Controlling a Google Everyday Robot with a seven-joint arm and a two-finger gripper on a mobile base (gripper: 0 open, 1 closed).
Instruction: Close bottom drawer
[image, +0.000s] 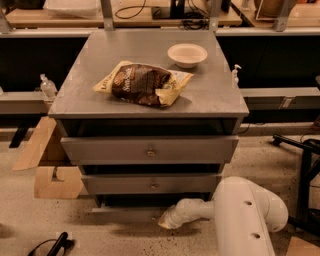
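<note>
The bottom drawer (125, 214) is the lowest of the grey cabinet's (150, 90) three drawers. Its low flat front stands slightly out from the cabinet, with a dark gap above it. My gripper (167, 221) is at the end of the white arm (240, 215), low near the floor. It presses against the right part of the drawer's front.
Two taller drawers with round knobs (150, 152) sit above. A chip bag (142, 84) and a white bowl (187, 54) lie on the cabinet top. Cardboard (47, 165) leans at the left. A black frame (305, 165) stands at the right. A black object (52, 246) lies on the floor.
</note>
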